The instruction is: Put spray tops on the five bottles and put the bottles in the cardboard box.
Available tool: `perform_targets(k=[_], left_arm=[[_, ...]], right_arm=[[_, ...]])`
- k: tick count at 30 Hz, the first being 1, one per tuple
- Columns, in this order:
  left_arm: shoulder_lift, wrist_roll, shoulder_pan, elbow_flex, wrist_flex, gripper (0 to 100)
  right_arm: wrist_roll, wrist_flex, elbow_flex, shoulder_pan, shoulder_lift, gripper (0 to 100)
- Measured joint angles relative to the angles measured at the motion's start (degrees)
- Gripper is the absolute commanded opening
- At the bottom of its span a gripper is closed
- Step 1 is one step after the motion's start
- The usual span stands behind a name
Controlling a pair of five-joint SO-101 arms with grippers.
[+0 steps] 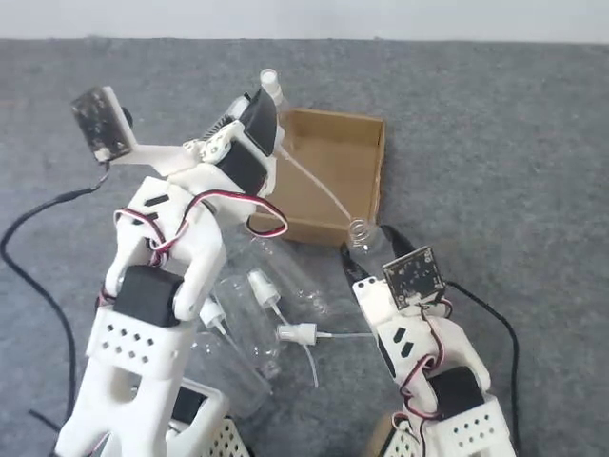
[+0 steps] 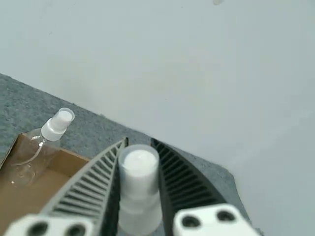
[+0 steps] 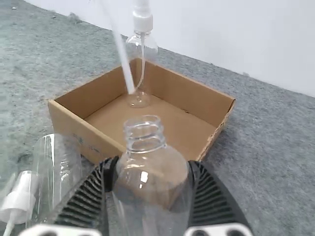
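My left gripper (image 2: 139,147) is shut on a white spray top (image 2: 139,182), held high over the cardboard box (image 1: 333,171). Its long thin tube (image 1: 319,190) slants down toward the open neck (image 1: 359,230) of a clear bottle (image 3: 147,172). My right gripper (image 3: 150,169) is shut on that bottle, upright just in front of the box's near wall (image 3: 98,130). In the right wrist view the tube's end (image 3: 131,88) hangs beyond the neck, over the box floor. One bottle with a spray top (image 3: 140,51) stands in the box's far corner.
Several clear bottles (image 1: 285,276) lie on the grey carpet between the arms, in front of the box. Loose spray tops (image 1: 297,333) with tubes lie among them. Cables (image 1: 29,276) trail at the left, and another (image 1: 495,314) runs by the right arm.
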Motion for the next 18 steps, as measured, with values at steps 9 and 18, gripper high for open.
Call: perform_targets(k=[9,18], left_arm=[[0.0,0.0,2.6,3.3,-0.2,1],[0.0,0.0,3.6,5.1,-0.2,1]], right_arm=[[0.0,0.0,0.0,-0.1,0.0,0.6],[0.0,0.0,0.0,-0.1,0.0,0.6]])
